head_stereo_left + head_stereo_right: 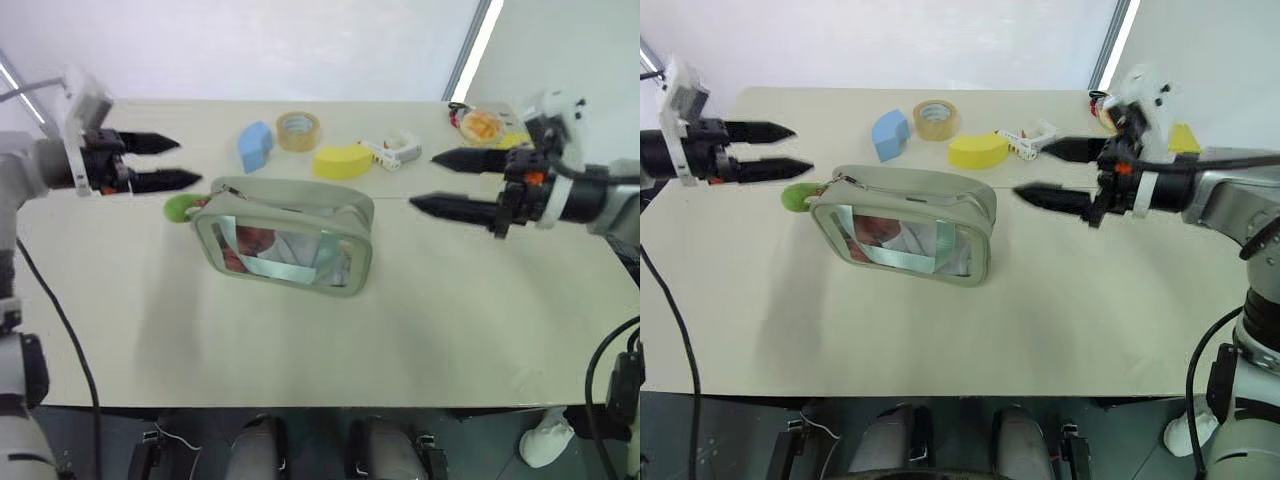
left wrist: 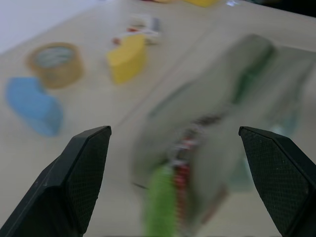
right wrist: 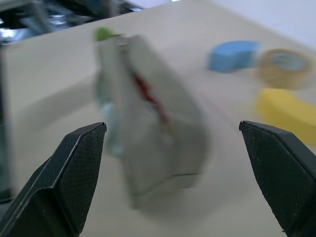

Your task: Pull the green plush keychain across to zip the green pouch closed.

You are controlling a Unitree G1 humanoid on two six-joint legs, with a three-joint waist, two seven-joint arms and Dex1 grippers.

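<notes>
The green pouch [image 1: 285, 238] stands on the table's middle, its clear window facing me and its zipper along the top. At its left end sits the green plush keychain [image 1: 182, 207], lime green, touching the table. My left gripper [image 1: 170, 162] hovers open just above and left of the keychain, apart from it; its wrist view shows the keychain [image 2: 160, 205] between the wide jaws. To the right of the pouch my right gripper [image 1: 438, 180] hangs open in the air, fingers pointing at the pouch [image 3: 153, 123], nothing held.
Behind the pouch lie a blue sponge [image 1: 254, 145], a tape roll [image 1: 298, 130], a yellow sponge [image 1: 342, 161] and a white clip-like item [image 1: 395, 150]. Small orange and yellow items [image 1: 482, 126] sit at the far right corner. The table [image 1: 300, 340] stretches bare in front.
</notes>
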